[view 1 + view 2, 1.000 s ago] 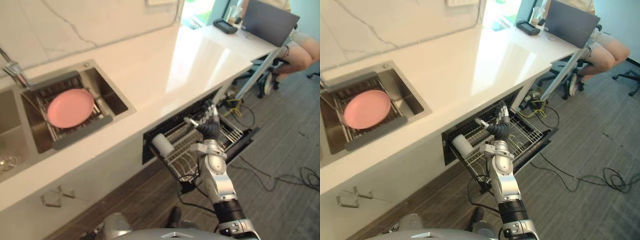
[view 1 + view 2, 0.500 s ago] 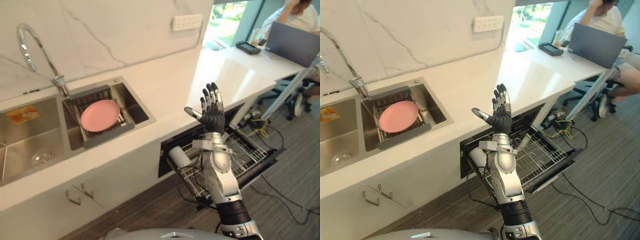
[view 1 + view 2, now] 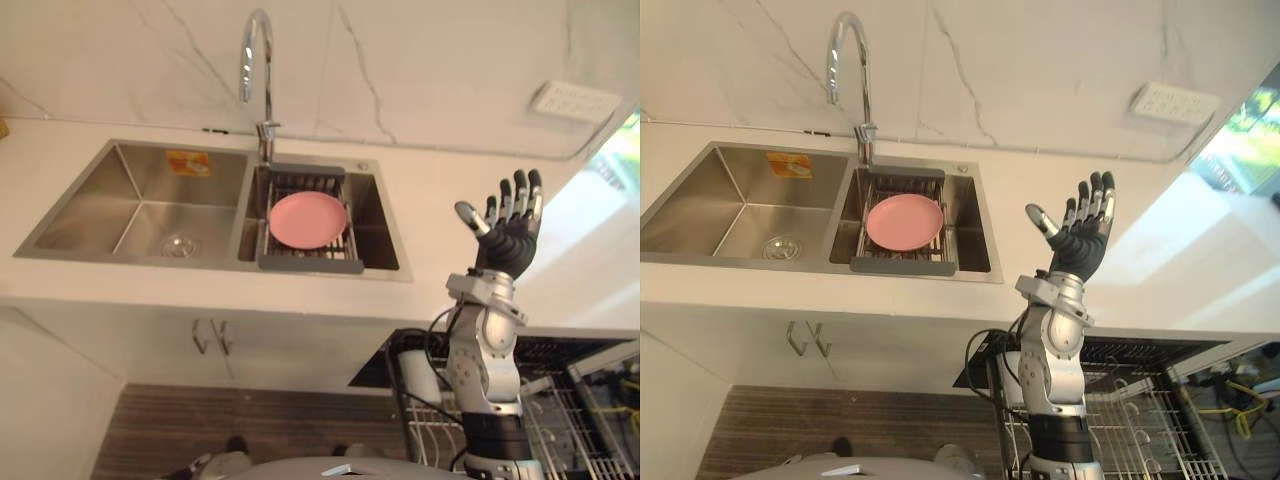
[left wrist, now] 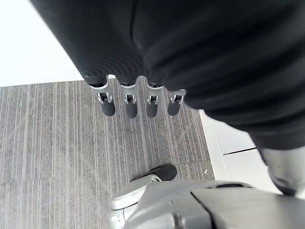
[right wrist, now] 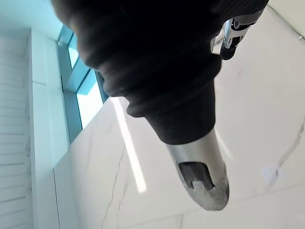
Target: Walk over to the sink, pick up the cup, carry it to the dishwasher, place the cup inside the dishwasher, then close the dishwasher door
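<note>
Cup: the small white cylindrical cup (image 3: 420, 372) lies on its side in the wire rack of the open dishwasher, low on the right and partly behind the right forearm; neither robot hand has it
Handling: I judge it light and stiff, with a plain smooth wall that could slip between hard fingers; its material cannot be told, so it is best treated as breakable
Where to hold: if it needs moving, wrap the fingers round the middle of the wall with the thumb opposite, rather than pinching the rim
Dishwasher: the dark-mouthed built-in dishwasher (image 3: 375, 368) stands open under the tabletop edge, its silver wire rack (image 3: 560, 440) drawn out; with the cup in place, closing the door looks like the step left
Right robot hand: the right robot hand (image 3: 507, 235) is raised in front of the glossy white tabletop (image 3: 435, 205), fingers straight and spread, thumb out to the side, holding nothing
Left robot hand: in its own wrist view the left robot hand (image 4: 129, 106) hangs over the grey plank floor (image 4: 57, 143), fingers straight in a row, empty
Sink: the stainless steel double-basin sink (image 3: 90, 215) is well apart from the cup, to the left; a round pink plate (image 3: 308, 219) rests on a dark grey drying rack (image 3: 310, 265) across the right basin, with a curved chrome tap (image 3: 267, 90) behind
Writing: an orange-yellow sticker (image 3: 188, 162) sits on the back wall of the left basin, its print too small to read; the cup shows no mark that I can make out
</note>
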Tool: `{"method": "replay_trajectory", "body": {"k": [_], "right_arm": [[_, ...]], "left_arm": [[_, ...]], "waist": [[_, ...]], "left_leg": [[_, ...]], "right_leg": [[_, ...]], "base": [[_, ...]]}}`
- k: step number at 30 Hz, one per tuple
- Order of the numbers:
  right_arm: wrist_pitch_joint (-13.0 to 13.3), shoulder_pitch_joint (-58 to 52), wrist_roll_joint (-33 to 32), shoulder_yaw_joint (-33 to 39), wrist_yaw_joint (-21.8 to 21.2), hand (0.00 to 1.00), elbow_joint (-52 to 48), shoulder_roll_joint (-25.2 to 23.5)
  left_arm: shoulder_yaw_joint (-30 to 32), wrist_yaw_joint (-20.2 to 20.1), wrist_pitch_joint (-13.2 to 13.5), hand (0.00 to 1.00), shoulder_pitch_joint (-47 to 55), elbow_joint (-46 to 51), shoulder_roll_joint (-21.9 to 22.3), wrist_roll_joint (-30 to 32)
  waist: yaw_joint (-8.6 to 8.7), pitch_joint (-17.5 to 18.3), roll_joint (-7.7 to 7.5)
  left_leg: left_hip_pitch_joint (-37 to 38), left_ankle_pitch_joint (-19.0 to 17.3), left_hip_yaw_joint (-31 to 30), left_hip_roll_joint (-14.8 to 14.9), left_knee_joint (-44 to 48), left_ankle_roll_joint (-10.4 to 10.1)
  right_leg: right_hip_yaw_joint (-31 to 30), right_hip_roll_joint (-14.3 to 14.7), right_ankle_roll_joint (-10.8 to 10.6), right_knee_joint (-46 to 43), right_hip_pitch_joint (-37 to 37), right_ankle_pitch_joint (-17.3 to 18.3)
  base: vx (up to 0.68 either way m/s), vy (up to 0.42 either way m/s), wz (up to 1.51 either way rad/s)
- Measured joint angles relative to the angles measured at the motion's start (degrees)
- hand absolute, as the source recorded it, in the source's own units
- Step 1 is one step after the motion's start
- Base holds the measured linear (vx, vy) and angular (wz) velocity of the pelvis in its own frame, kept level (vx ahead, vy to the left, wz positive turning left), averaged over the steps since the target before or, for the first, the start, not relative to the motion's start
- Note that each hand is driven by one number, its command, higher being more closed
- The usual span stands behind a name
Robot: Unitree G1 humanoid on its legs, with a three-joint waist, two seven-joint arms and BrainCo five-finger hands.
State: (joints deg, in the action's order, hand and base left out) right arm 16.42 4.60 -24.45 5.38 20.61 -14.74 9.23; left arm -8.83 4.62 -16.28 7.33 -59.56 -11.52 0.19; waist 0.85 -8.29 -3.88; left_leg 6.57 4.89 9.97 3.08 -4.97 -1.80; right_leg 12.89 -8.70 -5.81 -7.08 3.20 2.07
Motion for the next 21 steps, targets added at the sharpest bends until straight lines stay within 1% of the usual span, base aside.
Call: {"method": "replay_trajectory", "body": {"k": [1, 3, 4, 6, 7, 11, 13, 14, 16, 17, 18, 20, 21], "right_arm": [[0.0, 0.0, 0.0, 0.4, 1.0, 0.00, 0.0, 0.0], [0.0, 0.0, 0.0, 1.0, 1.8, 0.00, 0.0, 0.0], [0.0, 0.0, 0.0, 1.3, 2.0, 0.00, 0.0, -0.1], [-0.1, 0.0, -0.9, 1.4, 1.3, 0.00, 0.0, -0.2], [-1.7, -1.7, -5.6, 0.3, -9.3, 0.00, 0.1, -1.0], [-1.7, -1.7, -5.6, 0.2, -9.3, 0.00, 0.2, -1.0], [-2.0, -1.7, -5.7, -0.2, -9.5, 0.00, 0.9, -0.8], [-3.8, -1.7, -7.4, -1.0, -10.5, 0.00, 2.6, -0.7], [-5.4, -1.7, -8.3, -0.9, -10.5, 0.00, 3.7, -0.7], [-6.4, -1.8, -9.2, -0.7, -10.5, 0.00, 4.4, -0.8], [-8.1, -2.1, -10.2, 0.2, -10.0, 0.00, 4.5, -0.6], [-10.4, -2.1, -11.4, 1.2, -9.6, 0.00, 4.5, -0.2], [-12.3, -2.1, -11.9, 1.2, -9.2, 0.00, 4.5, -0.2]], "left_arm": [[-0.7, -0.1, -0.1, 0.00, -0.1, 0.1, 0.1, 0.0], [-1.6, -0.4, -0.1, 0.00, -0.1, 0.4, 0.0, 0.8], [-2.0, -0.8, 0.0, 0.00, -0.1, 0.5, -0.2, 2.2], [-2.9, -1.3, 0.0, 0.00, -0.7, 0.6, -0.8, 3.3], [-4.8, -2.9, 2.9, 0.00, -1.0, 1.1, -1.2, 6.7], [-4.8, -2.9, 2.9, 0.00, -1.0, 1.1, -1.2, 6.7], [-5.0, -2.9, 2.7, 0.00, -0.9, 1.0, -1.3, 5.4], [-4.8, -2.8, 1.6, 0.00, 0.1, 0.9, -1.6, 0.5], [-4.0, -2.7, 0.5, 0.00, 0.4, 0.7, -1.7, -3.9], [-2.7, -2.5, -0.4, 0.00, 0.4, 0.1, -1.7, -6.7], [1.3, -2.2, -1.6, 0.00, 0.4, -0.6, -1.5, -12.0], [5.6, -2.2, -3.0, 0.00, 0.5, -0.7, -0.6, -15.2], [8.3, -2.2, -4.0, 0.00, 0.6, -0.7, 0.0, -17.1]], "waist": [[0.21, 0.0, 0.87], [0.40, -0.1, 0.91], [0.44, 0.0, 1.14], [0.37, -0.3, 0.50], [0.73, -0.6, 1.03], [0.71, -0.6, 1.03], [0.53, -0.6, 1.03], [0.45, -0.4, 0.92], [0.35, -0.2, 0.72], [0.54, -0.2, 0.40], [0.79, -0.4, 0.20], [0.57, -0.7, 0.64], [0.05, -1.1, 1.04]], "left_leg": [[0.2, -0.2, -0.1, 0.1, 0.0, -0.1], [0.5, -0.2, -0.1, 0.1, 0.0, 0.1], [0.7, -0.4, -0.1, 0.1, 0.0, 0.2], [0.6, -0.4, 0.0, 0.0, 0.0, 0.3], [1.5, -1.5, 1.1, -0.7, 0.0, 0.7], [1.5, -1.5, 1.1, -0.6, 0.0, 0.6], [1.4, -1.6, 1.4, -0.5, 0.0, 0.6], [1.0, -2.1, 1.8, -0.1, 0.0, 0.3], [0.2, -2.5, 2.5, 0.1, 0.1, 0.4], [-0.6, -3.0, 6.2, 1.0, 0.8, 0.1], [-4.7, -4.6, 12.5, 3.9, 7.5, 0.1], [-7.7, -7.1, 15.7, 6.8, 13.6, 0.3], [-9.0, -8.2, 16.5, 8.1, 16.9, 0.9]], "right_leg": [[0.2, 0.3, 0.0, 1.5, 1.1, -0.8], [0.1, 0.8, -0.2, 2.8, 2.2, -1.6], [0.1, 0.9, -0.2, 3.4, 2.7, -1.9], [-0.3, 0.9, -0.3, 4.0, 2.8, -2.1], [-1.6, 0.6, 0.1, 5.3, 3.8, -1.9], [-1.6, 0.6, 0.1, 5.3, 3.8, -1.9], [-1.6, 0.6, 0.1, 5.2, 3.8, -1.8], [-1.2, 0.1, 0.1, 4.5, 3.4, -1.8], [0.0, -0.2, -0.3, 4.3, 3.0, -2.0], [1.4, -0.6, -0.5, 4.4, 3.0, -2.1], [4.8, -1.2, -0.5, 4.3, 3.1, -2.2], [7.6, -1.3, -0.5, 3.7, 3.8, -2.2], [9.5, -1.2, -0.7, 3.6, 4.9, -1.8]], "base": [[0.08, -0.013, -0.01], [0.09, -0.011, -0.02], [0.07, -0.005, -0.01], [0.02, 0.007, -0.01], [0.01, 0.006, -0.04], [0.00, 0.000, 0.00], [0.00, 0.000, 0.00], [0.00, 0.000, 0.05], [-0.01, 0.004, 0.20], [0.01, 0.008, 0.86], [0.02, 0.015, 1.04], [0.02, 0.041, 1.04], [0.03, 0.052, 0.94]]}}
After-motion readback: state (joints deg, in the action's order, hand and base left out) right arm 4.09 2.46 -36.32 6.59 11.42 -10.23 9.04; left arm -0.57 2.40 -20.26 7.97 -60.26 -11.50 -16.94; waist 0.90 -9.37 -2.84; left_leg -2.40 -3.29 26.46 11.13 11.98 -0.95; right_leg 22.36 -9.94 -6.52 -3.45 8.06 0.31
